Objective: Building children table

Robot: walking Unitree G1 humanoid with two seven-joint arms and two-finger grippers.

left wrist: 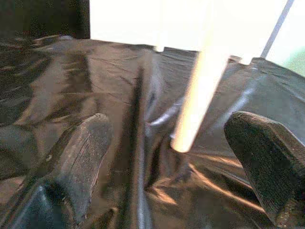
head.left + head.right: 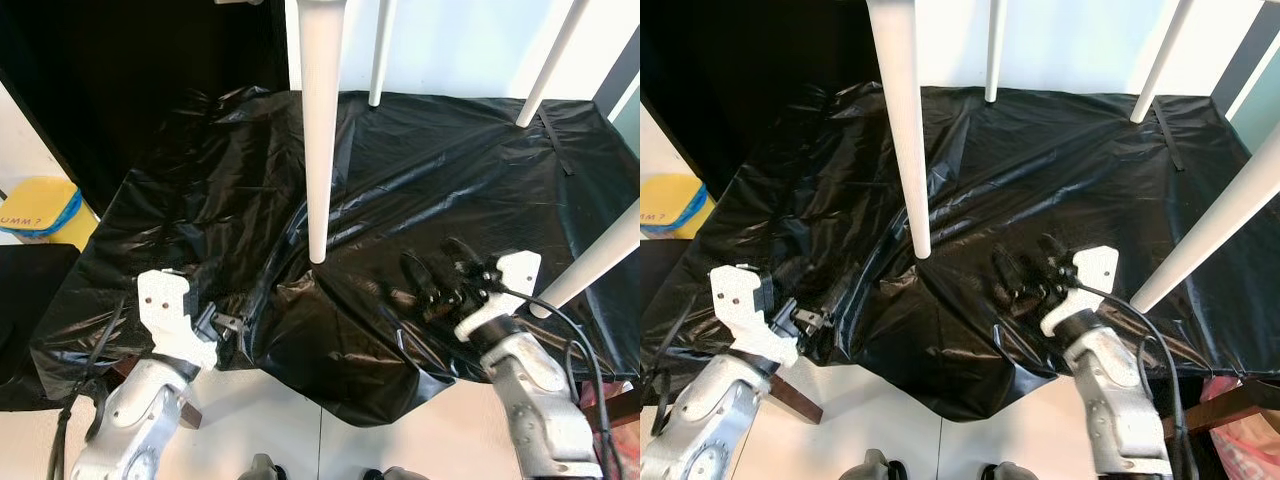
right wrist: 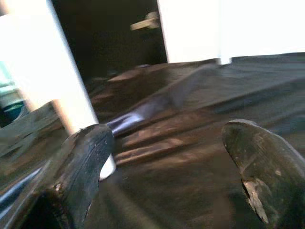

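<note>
With both the left end effector [image 2: 222, 322] and right end effector [image 2: 432, 272] spread empty, the upturned table's legs [image 2: 321, 130] could be knocked if the loose black sheet [image 2: 420, 170] is snagged.

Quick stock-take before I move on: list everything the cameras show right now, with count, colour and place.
table legs: four, white, standing up from the sheet-covered surface; one near the middle, two at the far edge, one at the right beside the right gripper.
plastic sheet: one, black and glossy, crumpled, draped over the whole work surface and hanging over the near edge.
yellow and blue object: one, on the floor at the far left, partly cut off.
floor: white, below the sheet's near edge.
left gripper: black fingers open, at the sheet's near left edge, aimed toward the middle leg.
right gripper: black fingers open, held above the sheet near the right leg.
</note>
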